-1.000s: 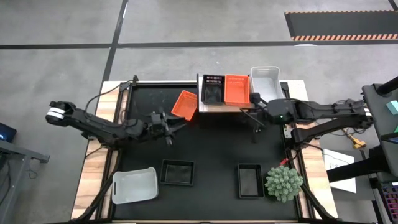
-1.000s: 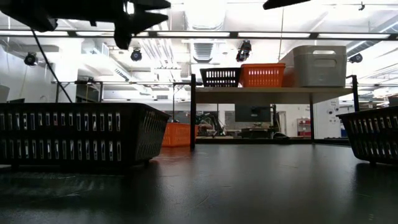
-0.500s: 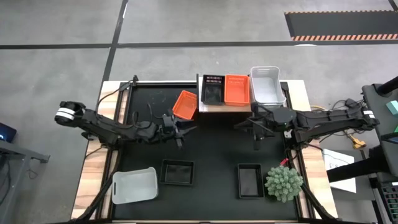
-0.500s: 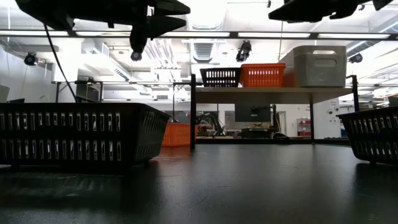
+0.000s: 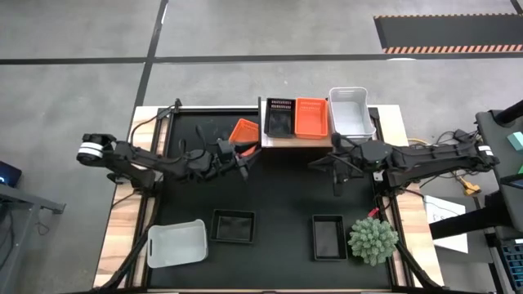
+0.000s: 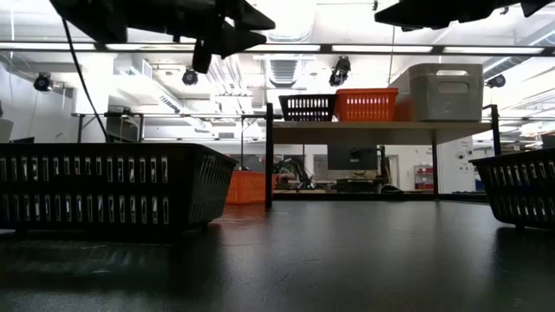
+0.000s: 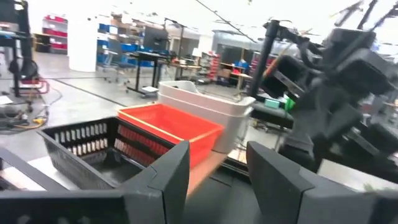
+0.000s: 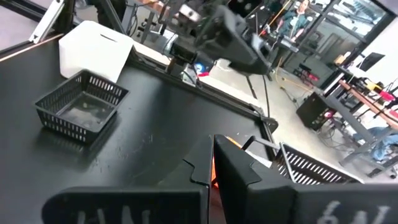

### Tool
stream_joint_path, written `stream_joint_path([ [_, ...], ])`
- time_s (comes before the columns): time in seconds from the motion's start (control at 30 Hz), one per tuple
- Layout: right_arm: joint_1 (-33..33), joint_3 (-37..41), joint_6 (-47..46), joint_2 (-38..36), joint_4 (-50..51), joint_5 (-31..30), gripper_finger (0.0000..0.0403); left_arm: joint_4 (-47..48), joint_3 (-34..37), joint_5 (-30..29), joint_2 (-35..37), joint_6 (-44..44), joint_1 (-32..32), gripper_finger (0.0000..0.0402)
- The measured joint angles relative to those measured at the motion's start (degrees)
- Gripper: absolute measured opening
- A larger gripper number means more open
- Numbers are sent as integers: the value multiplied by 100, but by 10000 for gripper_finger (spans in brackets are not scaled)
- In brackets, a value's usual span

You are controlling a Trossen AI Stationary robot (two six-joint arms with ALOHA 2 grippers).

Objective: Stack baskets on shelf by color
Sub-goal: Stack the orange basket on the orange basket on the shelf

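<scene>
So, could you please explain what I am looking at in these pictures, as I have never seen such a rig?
These are two robot arms at a table, each ending in a two-finger gripper. One picture looks straight down, one looks level across the tabletop, and two come from cameras on the wrists. On the shelf stand a black basket, an orange basket and a white basket. A loose orange basket lies on the mat beside the shelf. Nearer the front are a second white basket, two more black ones and a plant. The left gripper is open and empty, close to the loose orange basket. The right gripper hangs before the shelf.
</scene>
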State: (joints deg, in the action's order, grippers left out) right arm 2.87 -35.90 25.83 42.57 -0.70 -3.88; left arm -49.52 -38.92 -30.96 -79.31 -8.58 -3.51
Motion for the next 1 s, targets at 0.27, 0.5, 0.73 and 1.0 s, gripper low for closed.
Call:
stream_joint_path([
  [0.27, 0, 0, -86, 68, -8, 1, 9, -552, -52, -7, -352, -15, 349, 144],
  [0.5, 1, 0, -280, 74, 33, 3, 9, -841, -45, -2, -583, -27, 367, 144],
  [0.73, 125, 2, -289, 49, 362, 2, 9, -452, -44, 59, -482, -612, 367, 144],
  [1.0, 291, 4, -153, -125, 504, 155, 9, 1449, -90, 777, 53, -694, 403, 144],
])
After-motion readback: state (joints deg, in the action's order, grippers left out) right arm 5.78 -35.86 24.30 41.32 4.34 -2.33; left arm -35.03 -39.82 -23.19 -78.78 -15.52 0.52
